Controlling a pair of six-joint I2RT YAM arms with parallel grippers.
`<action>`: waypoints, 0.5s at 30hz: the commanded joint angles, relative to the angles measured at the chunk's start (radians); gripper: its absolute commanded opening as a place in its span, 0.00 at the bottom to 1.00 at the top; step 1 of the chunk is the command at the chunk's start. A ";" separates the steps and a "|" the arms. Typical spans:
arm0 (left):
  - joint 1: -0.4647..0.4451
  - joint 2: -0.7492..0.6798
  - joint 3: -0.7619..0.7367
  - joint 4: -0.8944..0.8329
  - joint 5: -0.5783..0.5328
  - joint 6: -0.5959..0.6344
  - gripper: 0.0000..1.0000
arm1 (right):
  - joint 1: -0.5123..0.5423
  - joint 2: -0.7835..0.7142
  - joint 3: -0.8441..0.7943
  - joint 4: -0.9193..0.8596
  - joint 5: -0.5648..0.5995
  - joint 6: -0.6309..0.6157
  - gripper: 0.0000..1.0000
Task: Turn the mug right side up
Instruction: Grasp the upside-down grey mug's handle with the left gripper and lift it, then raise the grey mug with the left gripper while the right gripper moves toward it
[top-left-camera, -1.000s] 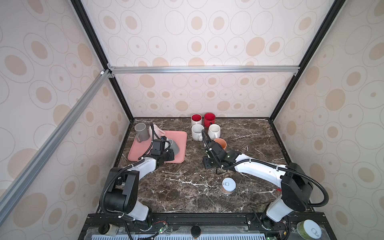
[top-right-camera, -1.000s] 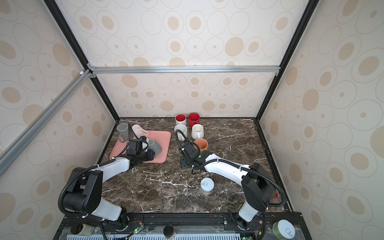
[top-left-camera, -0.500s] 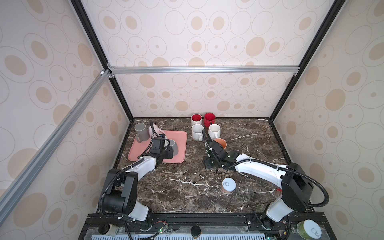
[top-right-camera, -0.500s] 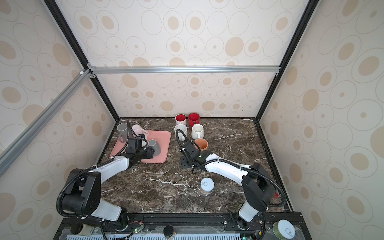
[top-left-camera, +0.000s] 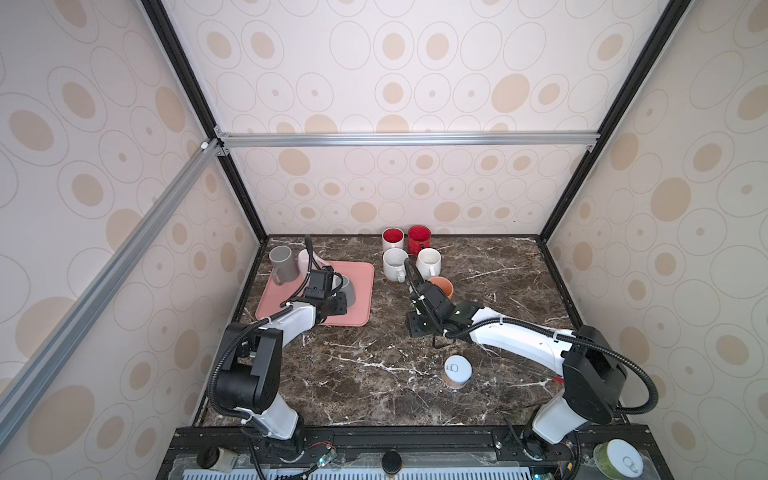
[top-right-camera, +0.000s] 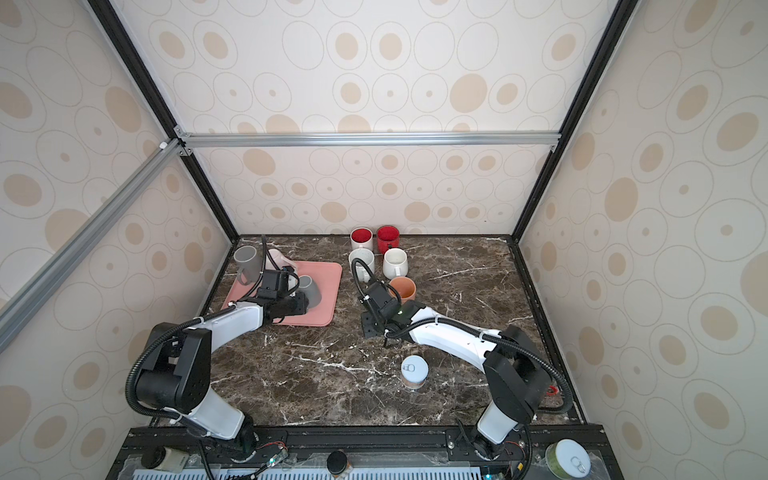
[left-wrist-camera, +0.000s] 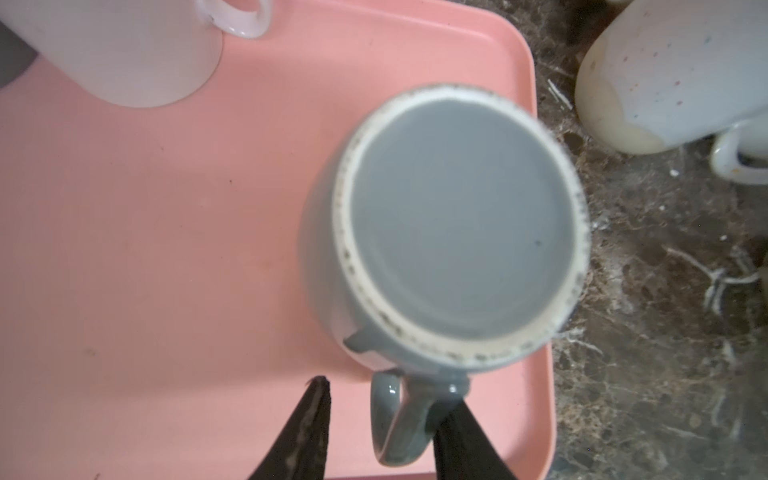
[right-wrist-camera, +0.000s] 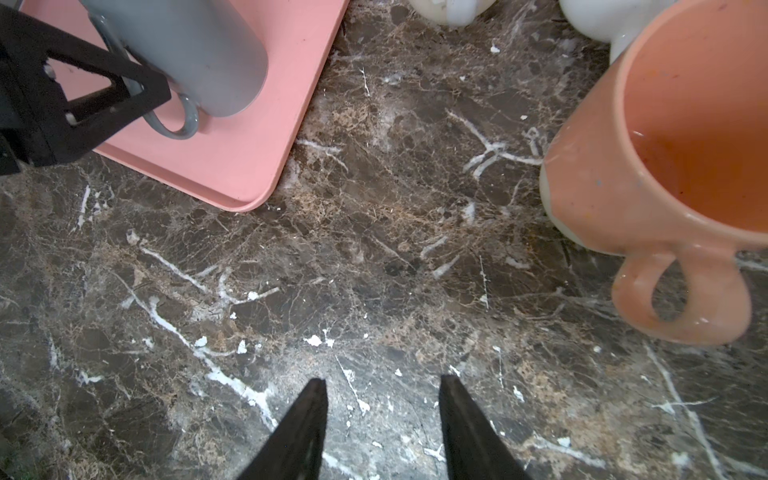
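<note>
My left gripper (left-wrist-camera: 388, 392) straddles the handle of the grey mug (left-wrist-camera: 457, 232) — jaws parted, not clamped. The mug sits bottom-up on the pink tray (left-wrist-camera: 166, 249); my right gripper (right-wrist-camera: 382, 380) gapes empty over the marble table (right-wrist-camera: 374, 249).

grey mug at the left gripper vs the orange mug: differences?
Pose: the grey mug stands upside down, base up; the orange mug stands upright, mouth up.
Place: the grey mug is on the pink tray; the orange mug is on the marble table.
Grippers: the left gripper straddles the grey mug's handle, jaws open; the right gripper, near the orange mug, holds nothing.
Shared: one loop handle each.
</note>
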 joint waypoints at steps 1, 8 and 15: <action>-0.006 0.007 0.045 -0.021 -0.025 0.017 0.30 | -0.003 -0.005 0.023 -0.022 0.017 -0.010 0.47; -0.005 0.004 0.075 -0.055 -0.041 0.032 0.05 | -0.002 -0.001 0.025 -0.019 0.012 -0.007 0.48; -0.007 -0.055 0.073 -0.050 -0.016 0.029 0.00 | -0.003 -0.037 0.019 -0.044 0.049 -0.018 0.48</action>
